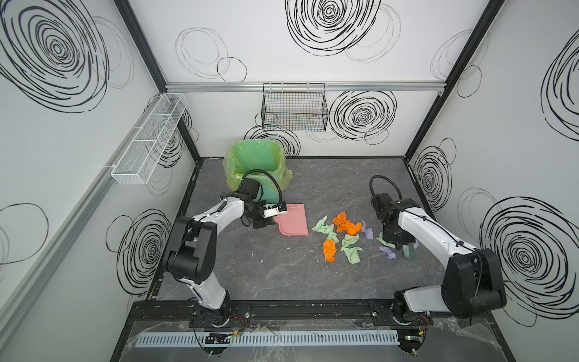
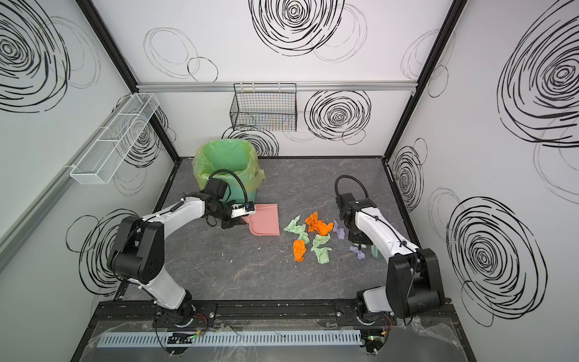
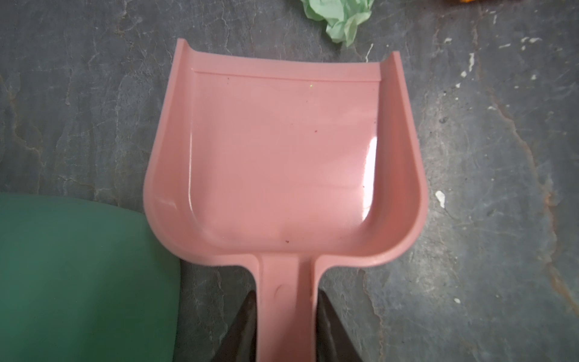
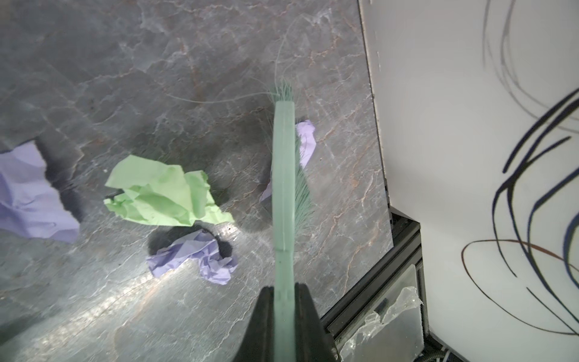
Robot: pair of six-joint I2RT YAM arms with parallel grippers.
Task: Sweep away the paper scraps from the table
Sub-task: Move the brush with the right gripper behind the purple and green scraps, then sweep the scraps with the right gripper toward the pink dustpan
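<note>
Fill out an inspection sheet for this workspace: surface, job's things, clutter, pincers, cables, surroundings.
Surface: table, dark grey, white flecks.
Job's things: paper scraps clustered right of centre; pink dustpan empty; lined green bin at back.
Clutter: plastic film at front.
Pincers: left pincer shut on dustpan handle; right pincer shut on green brush.
Cables: black hose loop at each wrist.
Surroundings: spiral-marked walls, black wire basket, white mesh rack.

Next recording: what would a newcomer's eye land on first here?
The bright orange, green and lilac paper scraps lie strewn on the dark table, right of centre in both top views. Flanking them, the left gripper clamps a pink dustpan by its handle and the right gripper a green brush; a green-lined bin stands at the back left.
</note>
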